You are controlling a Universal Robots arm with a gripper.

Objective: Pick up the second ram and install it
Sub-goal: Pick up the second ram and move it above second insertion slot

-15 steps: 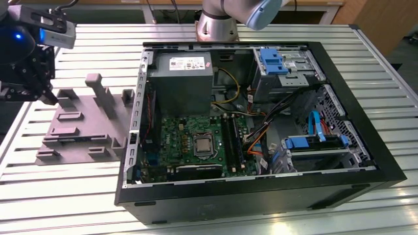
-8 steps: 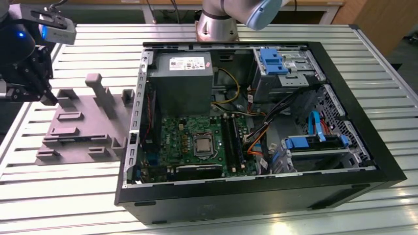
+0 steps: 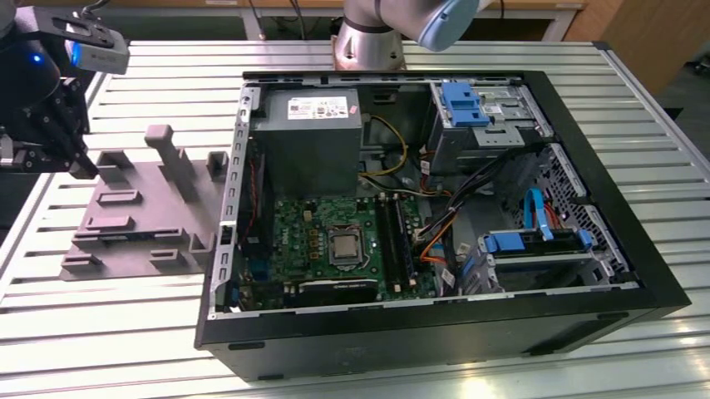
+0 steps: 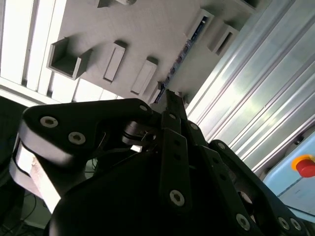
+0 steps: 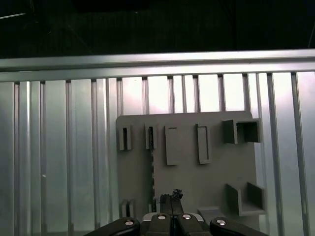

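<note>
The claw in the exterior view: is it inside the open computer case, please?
No, the claw hangs at the grey moulded holder, outside the computer case, at the exterior view's left.

The desk (image 3: 122, 332) has a top of pale metal slats with narrow grooves between them. A grey plastic holder (image 3: 145, 237) with upright posts lies flat on it, toward the exterior view's left. Just beside the holder, on the exterior view's right, a black computer case (image 3: 444, 341) lies on its side with its open face upward. The arm's round base (image 3: 368, 48) stands at the far edge.
</note>
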